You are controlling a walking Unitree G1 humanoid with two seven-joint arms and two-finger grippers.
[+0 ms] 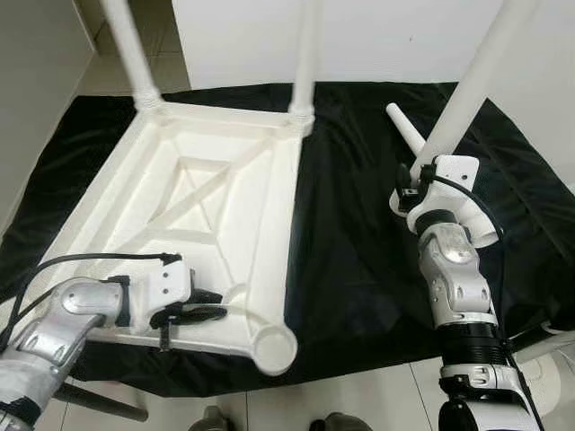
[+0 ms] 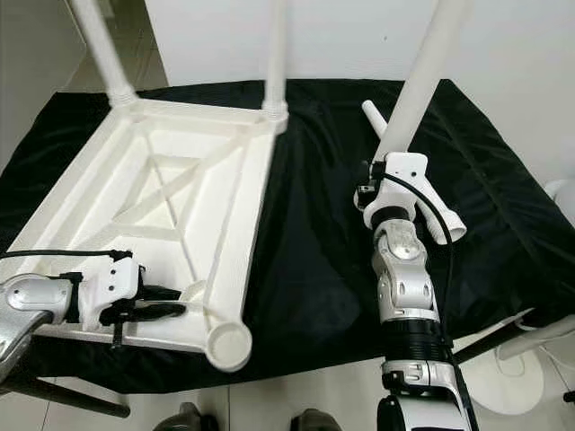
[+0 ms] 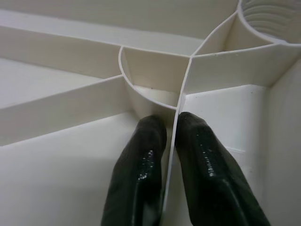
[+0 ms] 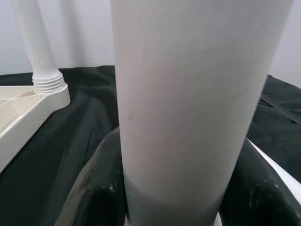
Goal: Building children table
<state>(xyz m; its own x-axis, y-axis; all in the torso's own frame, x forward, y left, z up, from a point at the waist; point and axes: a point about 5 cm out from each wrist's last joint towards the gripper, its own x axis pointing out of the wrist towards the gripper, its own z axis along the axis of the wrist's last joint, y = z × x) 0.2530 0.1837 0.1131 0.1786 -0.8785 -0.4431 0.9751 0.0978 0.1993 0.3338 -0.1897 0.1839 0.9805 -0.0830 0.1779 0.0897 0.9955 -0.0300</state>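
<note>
A white plastic table top [image 1: 216, 197] lies upside down on a black cloth, with two white legs [image 1: 135, 54] [image 1: 307, 54] screwed into its far corners. My left gripper [image 1: 211, 305] is shut on a thin rib [image 3: 176, 122] of the underside near the empty front corner socket [image 1: 272, 346]. My right gripper [image 1: 415, 184] is shut on a third white leg [image 1: 472, 76], held nearly upright above the cloth to the right of the top. In the right wrist view this leg [image 4: 188, 103] stands between the fingers [image 4: 94, 193]. Another white leg [image 1: 409, 135] lies on the cloth behind it.
The black cloth [image 1: 359, 242] covers the work surface, with wrinkles on the right. A white wall rises behind. Pale tiled floor [image 1: 359, 404] shows at the front edge, and a white round object [image 2: 503, 377] sits at the lower right.
</note>
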